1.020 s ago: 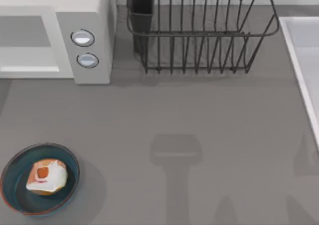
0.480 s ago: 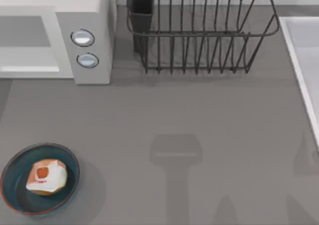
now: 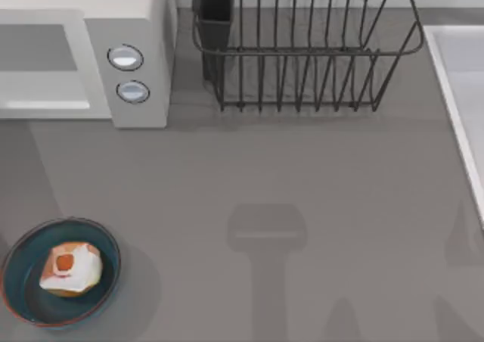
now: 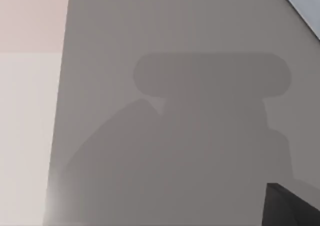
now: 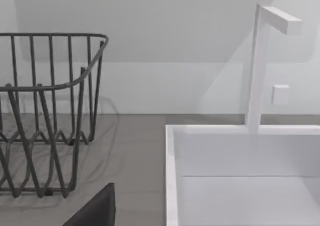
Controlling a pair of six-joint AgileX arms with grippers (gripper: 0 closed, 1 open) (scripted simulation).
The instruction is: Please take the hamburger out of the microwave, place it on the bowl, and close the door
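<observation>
The hamburger (image 3: 69,268), a pale cream-and-orange lump with a red spot on top, lies inside the blue-teal bowl (image 3: 23,300) at the table's front left. The light grey microwave (image 3: 136,24) stands at the back left, two round knobs on its front panel. Its door (image 3: 38,48) is open, out of view to the left, with the cavity facing forward. A dark edge of my left gripper (image 4: 290,206) shows over bare grey table. A dark edge of my right gripper (image 5: 97,211) shows near the rack and the sink.
A dark wire dish rack (image 3: 302,54) (image 5: 45,111) stands at the back middle, right of the microwave. A white sink (image 3: 461,92) (image 5: 240,176) with a white tap (image 5: 260,66) runs along the right edge. Arm shadows fall on the table's front middle and right.
A faint shadow on the table in front of the microwave has spread to the right. The hamburger and bowl have not moved.
</observation>
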